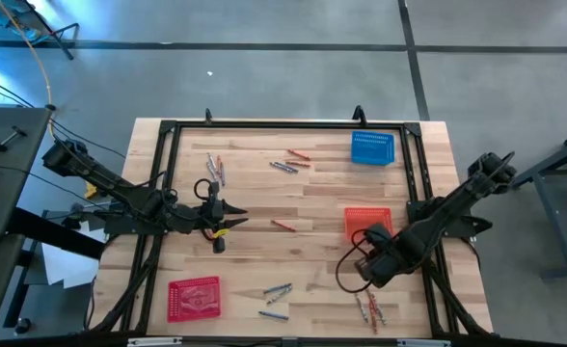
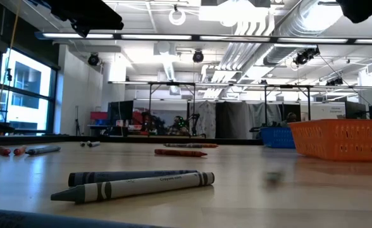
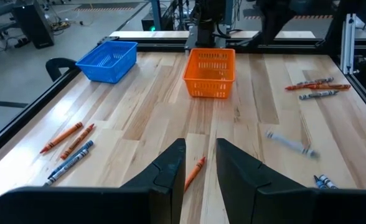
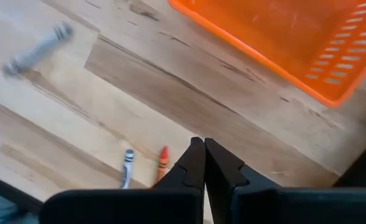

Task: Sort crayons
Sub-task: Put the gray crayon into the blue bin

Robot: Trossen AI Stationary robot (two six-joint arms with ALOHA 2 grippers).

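Your R gripper (image 4: 203, 146) is pressed together, empty, beside the orange basket (image 4: 295, 37).
L gripper (image 3: 200, 152) is part open, pointing towards a red crayon (image 3: 195, 172) mid-table; other crayons (image 1: 278, 291) lie scattered.

Bright, even overhead light; soft shadows.
Ceiling strip lights (image 2: 249, 14) glare white in the low view, where the near crayons (image 2: 135, 183) look sharp; a grey crayon (image 4: 37, 48) is motion-blurred.

A blue basket (image 1: 372, 147) sits near the far right corner of the wooden counter (image 1: 255, 198). An orange basket (image 1: 368, 224) stands at mid-right, and a red basket (image 1: 194, 297) near the front left edge.
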